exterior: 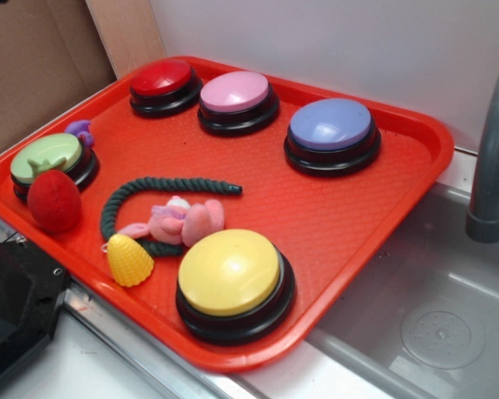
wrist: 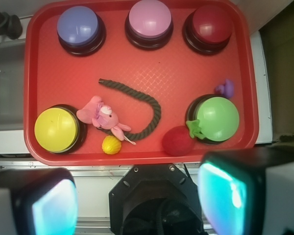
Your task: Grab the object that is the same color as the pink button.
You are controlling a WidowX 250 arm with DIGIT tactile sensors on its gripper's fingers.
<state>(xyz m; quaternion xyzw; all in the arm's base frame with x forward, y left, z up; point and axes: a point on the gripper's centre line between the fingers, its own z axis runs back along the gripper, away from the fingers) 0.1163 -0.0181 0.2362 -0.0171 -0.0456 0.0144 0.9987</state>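
Note:
The object, a small lumpy pink plush toy, lies on the red tray between the yellow button and the dark green rope, touching the rope. The pink button stands at the tray's far edge, in the middle of the back row. Seen from the wrist, the plush toy is left of centre and the pink button is at the top. My gripper hangs high above the tray's near edge, open wide, with nothing between its fingers. It does not show in the exterior view.
Also on the tray are a red button, a lavender-blue button, a yellow button, a green button, a fuzzy red ball, a green rope, a yellow ridged toy and a small purple piece. A sink and grey tap lie to the right.

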